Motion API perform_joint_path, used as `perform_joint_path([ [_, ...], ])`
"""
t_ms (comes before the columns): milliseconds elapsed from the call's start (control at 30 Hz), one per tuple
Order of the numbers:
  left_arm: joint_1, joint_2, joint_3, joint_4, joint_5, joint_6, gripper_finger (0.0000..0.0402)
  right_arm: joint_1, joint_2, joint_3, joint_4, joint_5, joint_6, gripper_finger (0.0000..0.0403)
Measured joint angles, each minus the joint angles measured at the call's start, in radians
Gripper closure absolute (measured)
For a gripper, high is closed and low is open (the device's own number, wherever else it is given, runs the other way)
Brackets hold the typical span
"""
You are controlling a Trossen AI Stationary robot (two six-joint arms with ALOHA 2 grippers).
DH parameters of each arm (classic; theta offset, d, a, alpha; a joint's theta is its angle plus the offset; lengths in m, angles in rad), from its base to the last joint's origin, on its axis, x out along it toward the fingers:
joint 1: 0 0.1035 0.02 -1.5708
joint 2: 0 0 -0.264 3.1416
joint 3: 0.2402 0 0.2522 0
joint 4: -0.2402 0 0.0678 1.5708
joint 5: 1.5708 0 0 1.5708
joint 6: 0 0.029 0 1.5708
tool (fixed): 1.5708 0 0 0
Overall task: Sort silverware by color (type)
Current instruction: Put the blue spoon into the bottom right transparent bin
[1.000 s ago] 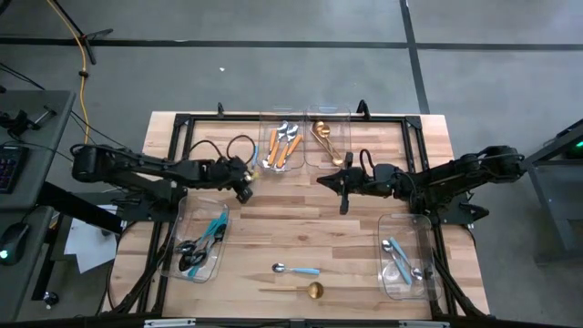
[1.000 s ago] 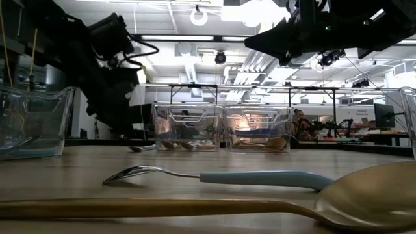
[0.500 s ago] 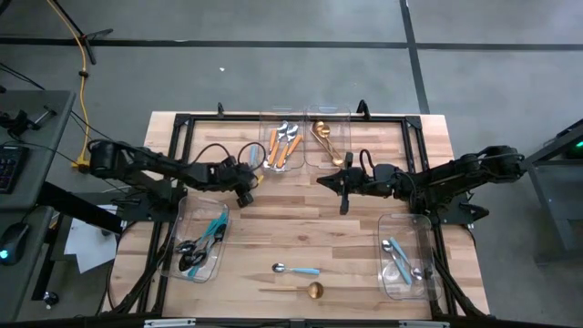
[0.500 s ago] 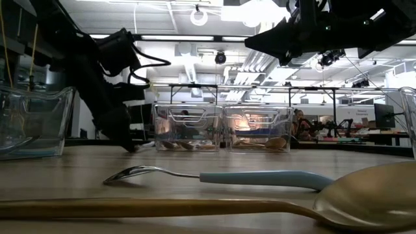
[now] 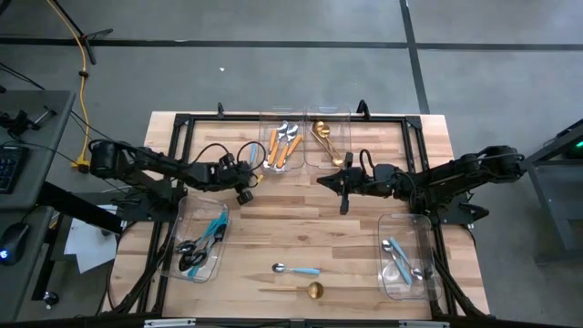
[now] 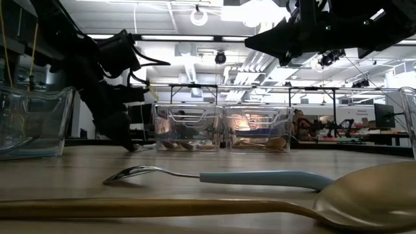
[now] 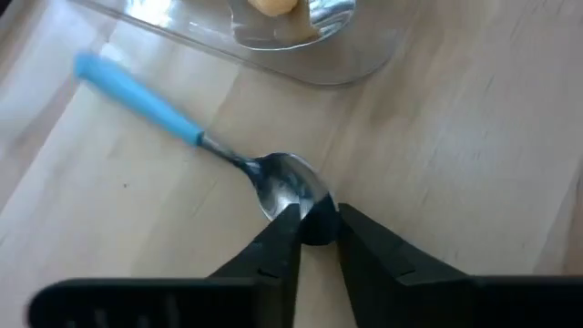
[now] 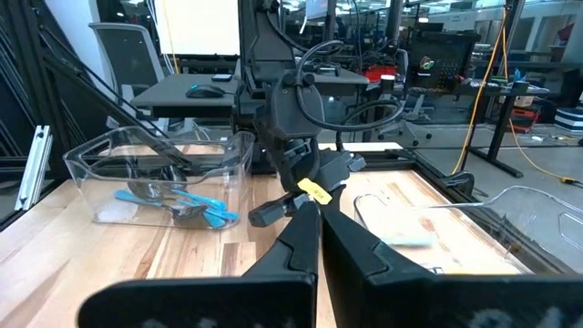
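You see a grey concrete floor around the wooden table, ceiling lights overhead, and an office chair by a desk.

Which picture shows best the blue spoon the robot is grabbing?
The left wrist view: the blue-handled spoon lies close up, its bowl between the left gripper fingers. From above it is a tiny sliver; the low view hides it.

A pale wooden surface with a black frame around its edge sits on a grey concrete floor. Four clear plastic bins stand on it: two side by side at the far edge, one near the left edge and one near the right. A yellow cable trails across the floor (beside a tripod foot). Office chairs and desks fill the room behind.
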Motion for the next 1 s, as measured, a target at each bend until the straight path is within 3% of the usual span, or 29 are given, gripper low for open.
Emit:
perform_joint_path([
  [167,0.000,-0.001,0.000,0.001,-0.025,0.012,0.0392,0.000,0.000,0.000,0.000,0.000,-0.001,0.0403],
  [433,0.000,-0.021,0.001,-0.067,-0.034,-0.011,0.0399,0.000,0.000,0.000,0.000,0.000,-0.002,0.0403],
  [700,-0.002,-0.151,-0.002,-0.255,-0.084,-0.131,0.0401,0.000,0.000,0.000,-0.001,0.000,-0.008,0.0403],
  [833,-0.024,-0.236,-0.002,-0.316,-0.147,-0.182,0.0402,0.000,0.000,0.000,-0.001,0.000,-0.008,0.0403],
  [1000,-0.058,-0.350,-0.002,-0.341,-0.301,-0.235,0.0401,0.000,0.000,0.000,-0.002,0.000,-0.008,0.0403],
])
